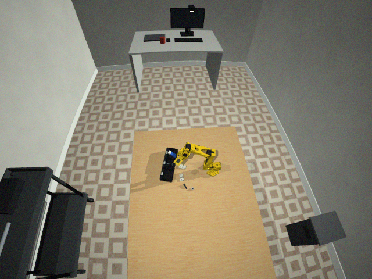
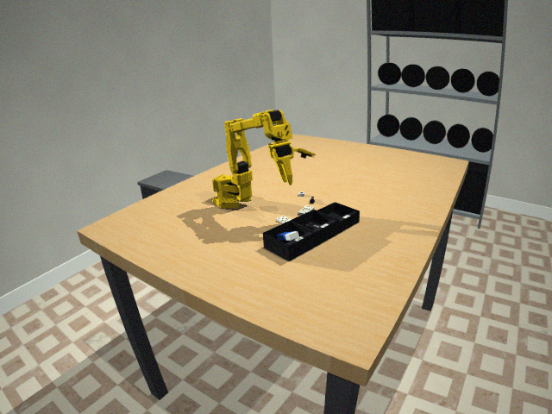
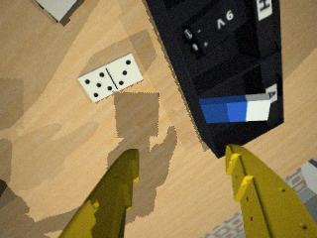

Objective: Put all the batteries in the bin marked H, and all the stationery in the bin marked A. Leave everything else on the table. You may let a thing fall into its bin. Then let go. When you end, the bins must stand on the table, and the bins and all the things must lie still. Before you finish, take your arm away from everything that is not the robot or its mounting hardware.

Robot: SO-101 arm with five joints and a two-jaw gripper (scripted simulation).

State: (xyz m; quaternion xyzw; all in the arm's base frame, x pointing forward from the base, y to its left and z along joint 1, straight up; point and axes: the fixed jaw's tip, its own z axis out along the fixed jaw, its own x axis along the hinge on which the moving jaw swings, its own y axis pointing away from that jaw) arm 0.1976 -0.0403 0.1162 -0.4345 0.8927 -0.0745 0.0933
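Eraser, blue with a white end, lies in the bin marked A, the tray compartment nearest the bench's far edge as the top view shows it. One dark block marked 9V, the battery, lies in the bin marked H, next along. The tray stands on the bench, nearer its left edge than its right, well in from the corners.

The end effector hangs above the bench with its fingers apart and nothing between them.

The eraser should be light and slightly soft, with decent grip; were it ever to need moving, take it across the narrow sides of the sleeve. The battery should be stiff, smooth and heavy for its size, best held by its long flanks, clear of the terminals.

Count: one eraser, one battery, two dominoes, one small dark piece and one small pale piece, both too small to name surely. Sorting looks unfinished; the dominoes and small pieces still lie outside the tray.
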